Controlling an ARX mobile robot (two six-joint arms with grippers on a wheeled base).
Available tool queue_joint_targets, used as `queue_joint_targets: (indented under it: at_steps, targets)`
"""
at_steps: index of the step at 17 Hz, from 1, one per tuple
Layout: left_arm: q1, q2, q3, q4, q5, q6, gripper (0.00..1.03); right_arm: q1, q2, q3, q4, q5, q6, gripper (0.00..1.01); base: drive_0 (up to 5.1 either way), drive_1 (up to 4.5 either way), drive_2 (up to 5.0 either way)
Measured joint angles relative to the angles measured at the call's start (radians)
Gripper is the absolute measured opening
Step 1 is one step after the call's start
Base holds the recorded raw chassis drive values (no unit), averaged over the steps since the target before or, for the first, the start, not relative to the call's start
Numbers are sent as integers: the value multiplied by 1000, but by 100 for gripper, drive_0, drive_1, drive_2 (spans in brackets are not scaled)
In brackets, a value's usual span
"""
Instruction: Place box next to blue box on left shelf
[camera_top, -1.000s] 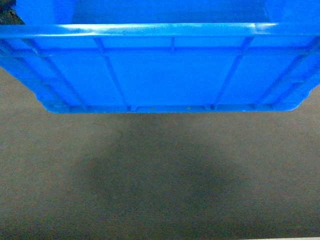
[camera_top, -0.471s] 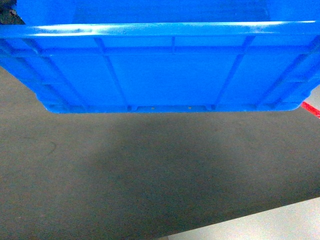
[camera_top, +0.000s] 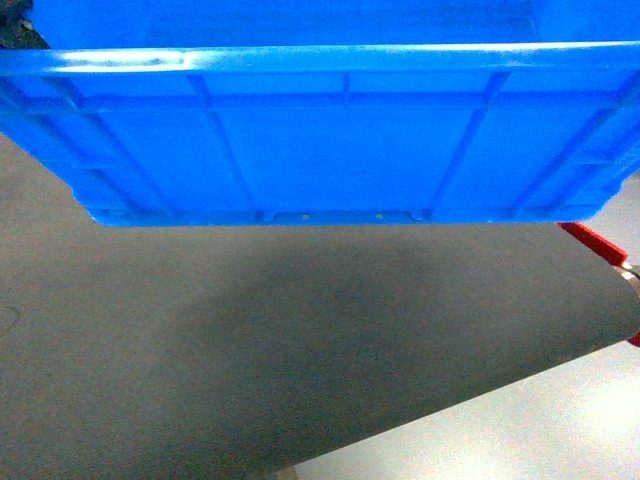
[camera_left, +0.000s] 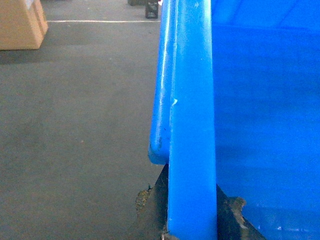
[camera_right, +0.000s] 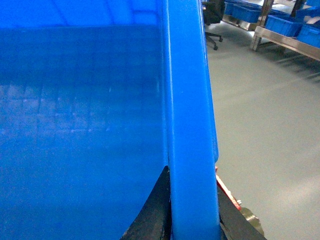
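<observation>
2 claws (camera_left: 192, 220) (camera_right: 192, 215) clamp box (camera_top: 330, 150) rims, raised.

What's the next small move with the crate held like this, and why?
Probably keep carrying: roll the base on toward the racks, both claws clamped. The box hangs above a dark tabletop, the left claw and right claw pinching opposite rims. Steel racks with blue crates show only in the distance.
</observation>
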Motion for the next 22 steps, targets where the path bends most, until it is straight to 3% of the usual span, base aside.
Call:
queue_joint_targets:
  at_steps: [22]
  targets:
    - [0, 0, 0, 0, 0, 0, 8, 0, 0, 0, 0, -1, 0, 10, -140, -140, -140]
